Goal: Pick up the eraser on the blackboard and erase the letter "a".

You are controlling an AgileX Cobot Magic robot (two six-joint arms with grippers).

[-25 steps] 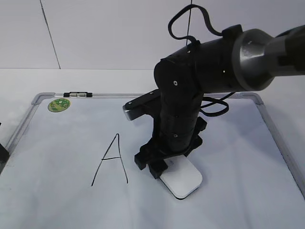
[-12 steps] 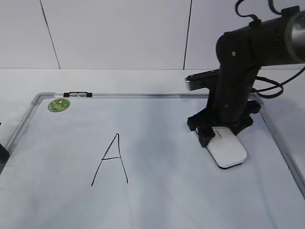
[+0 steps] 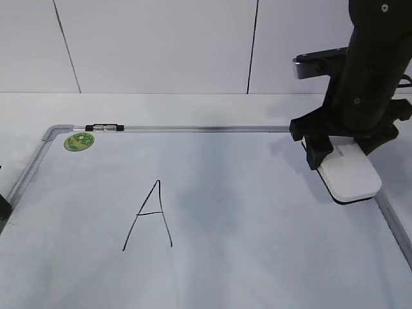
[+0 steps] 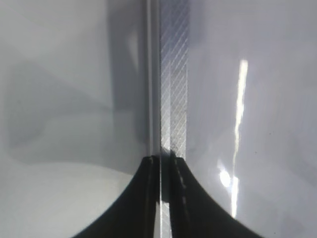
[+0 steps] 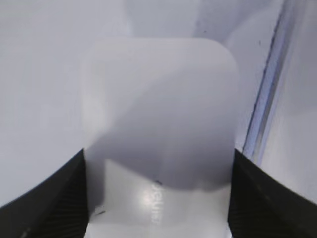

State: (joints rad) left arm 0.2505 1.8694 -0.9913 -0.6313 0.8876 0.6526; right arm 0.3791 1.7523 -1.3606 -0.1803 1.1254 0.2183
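My right gripper (image 3: 335,154) is shut on the white eraser (image 3: 351,177) and holds it tilted at the right edge of the whiteboard (image 3: 244,212), over the silver frame. In the right wrist view the eraser (image 5: 158,109) fills the space between the black jaws (image 5: 158,198), with the frame (image 5: 267,99) to its right. No lowercase "a" shows on the board; only the capital "A" (image 3: 151,215) is there. My left gripper (image 4: 166,163) is shut over the board's metal frame (image 4: 173,74); in the exterior view only a dark bit (image 3: 3,206) shows at the left edge.
A round green sticker (image 3: 79,141) sits in the board's far left corner, with a small black clip (image 3: 103,127) on the top frame. The board lies on a white table with a white wall behind.
My right gripper has carried the eraser from the middle of the board, right of the "A", to the right and back, up to the board's right edge. The left arm has not moved.
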